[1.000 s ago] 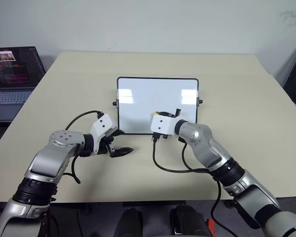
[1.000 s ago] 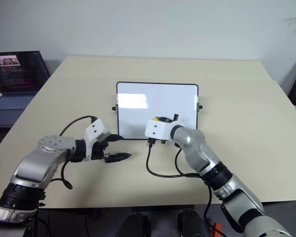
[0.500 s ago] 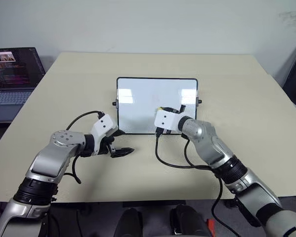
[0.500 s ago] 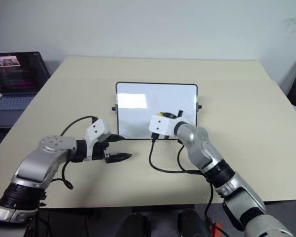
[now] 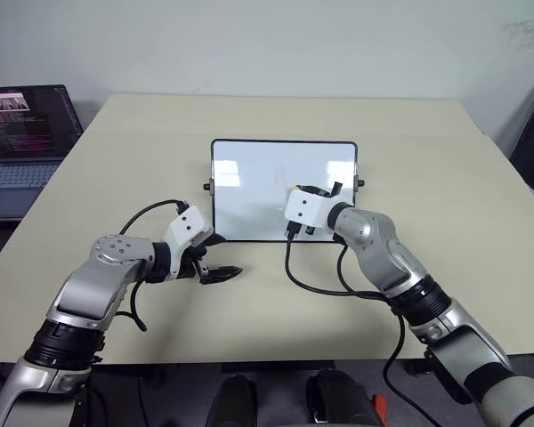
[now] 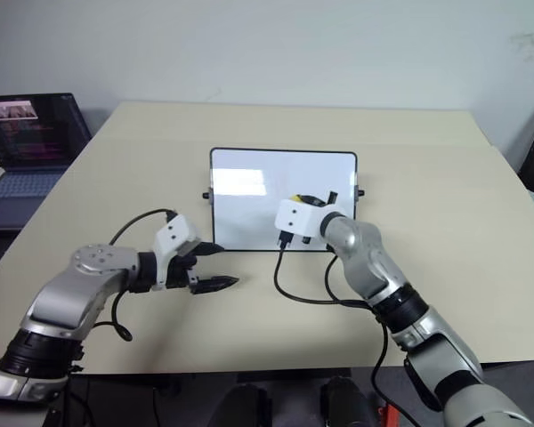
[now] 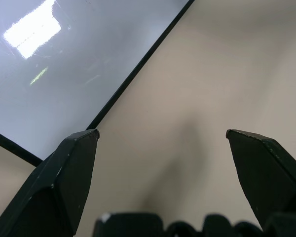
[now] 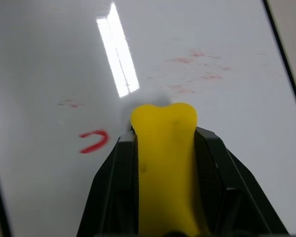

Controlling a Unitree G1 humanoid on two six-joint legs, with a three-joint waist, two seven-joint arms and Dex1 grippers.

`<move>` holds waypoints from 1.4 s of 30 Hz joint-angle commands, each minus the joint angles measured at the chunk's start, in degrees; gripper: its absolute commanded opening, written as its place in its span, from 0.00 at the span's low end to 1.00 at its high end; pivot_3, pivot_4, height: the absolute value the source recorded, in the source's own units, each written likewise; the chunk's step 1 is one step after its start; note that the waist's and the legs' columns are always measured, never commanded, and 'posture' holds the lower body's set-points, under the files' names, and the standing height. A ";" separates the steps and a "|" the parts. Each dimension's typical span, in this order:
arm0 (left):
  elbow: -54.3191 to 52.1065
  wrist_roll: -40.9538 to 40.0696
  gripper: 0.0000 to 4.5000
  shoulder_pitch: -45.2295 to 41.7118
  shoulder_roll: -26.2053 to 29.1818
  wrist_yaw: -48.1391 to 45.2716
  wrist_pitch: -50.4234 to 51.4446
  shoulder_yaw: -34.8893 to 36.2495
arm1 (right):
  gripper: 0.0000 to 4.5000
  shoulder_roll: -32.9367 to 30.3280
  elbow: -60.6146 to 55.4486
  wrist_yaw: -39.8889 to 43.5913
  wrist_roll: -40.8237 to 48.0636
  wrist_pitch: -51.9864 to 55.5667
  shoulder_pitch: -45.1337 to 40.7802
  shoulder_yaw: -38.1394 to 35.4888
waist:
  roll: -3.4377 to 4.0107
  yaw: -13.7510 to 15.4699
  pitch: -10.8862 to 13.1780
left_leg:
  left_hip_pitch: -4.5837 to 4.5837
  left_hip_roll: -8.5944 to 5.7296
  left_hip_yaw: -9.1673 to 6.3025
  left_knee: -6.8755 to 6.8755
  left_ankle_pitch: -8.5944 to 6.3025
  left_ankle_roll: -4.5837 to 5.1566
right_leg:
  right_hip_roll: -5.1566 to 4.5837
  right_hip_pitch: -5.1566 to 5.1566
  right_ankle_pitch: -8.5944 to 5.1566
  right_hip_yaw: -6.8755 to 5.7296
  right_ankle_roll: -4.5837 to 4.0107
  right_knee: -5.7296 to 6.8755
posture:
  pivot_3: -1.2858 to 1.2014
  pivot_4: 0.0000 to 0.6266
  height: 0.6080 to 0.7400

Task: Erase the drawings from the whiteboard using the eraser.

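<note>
The whiteboard stands upright at the middle of the table, glossy white in a thin black frame. My right gripper is shut on the yellow eraser, whose tip rests on the board's right half. Of the drawings, one red curved mark sits just beside the eraser tip, and faint red smears lie farther up the board. My left gripper hovers open above the table just off the board's lower left corner, with nothing between its fingers. The board's edge shows in the left wrist view.
An open laptop stands off the table's far left side. Black cables loop from both wrists over the table near its front edge. Bare tabletop surrounds the board.
My right gripper has slid the eraser a little farther up the board and to the right. The left arm has stayed still.
</note>
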 commanded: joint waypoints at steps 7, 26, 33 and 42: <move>-1.52 -0.12 1.00 -0.57 0.12 -0.17 -0.41 0.42 | 0.27 -1.83 -1.35 6.84 -1.31 3.12 3.96 2.09 | -0.01 -0.06 -0.01 | 0.02 0.01 -0.01 -0.02 0.00 0.01 | 0.00 0.04 -0.05 -0.01 0.12 -0.09 | 0.52 0.24 1.00; -1.65 -0.16 1.00 -0.69 0.20 -0.39 -0.30 0.25 | 0.27 -1.93 -1.89 4.39 -1.65 1.82 4.01 0.92 | -0.02 -0.03 -0.02 | 0.02 0.06 -0.01 -0.03 0.03 0.06 | 0.00 0.09 0.03 -0.01 0.19 -0.27 | 0.52 0.24 1.00; -2.01 -0.34 1.00 -0.44 0.27 -0.34 -0.13 0.17 | 0.27 -1.27 0.52 -1.61 -1.26 -0.90 0.61 -1.45 | -0.01 -0.06 0.00 | -0.01 0.07 -0.02 -0.04 0.05 0.07 | 0.07 0.06 0.07 -0.02 0.12 -0.29 | 0.52 0.24 1.00; -2.58 -0.58 1.00 0.14 0.13 0.12 0.31 0.40 | 0.27 0.03 1.09 2.00 -0.02 -0.17 0.71 -0.61 | -0.01 -0.22 -0.01 | -0.09 0.11 0.00 -0.08 0.03 0.08 | 0.06 0.07 0.14 -0.02 0.03 -0.51 | 0.52 0.24 1.00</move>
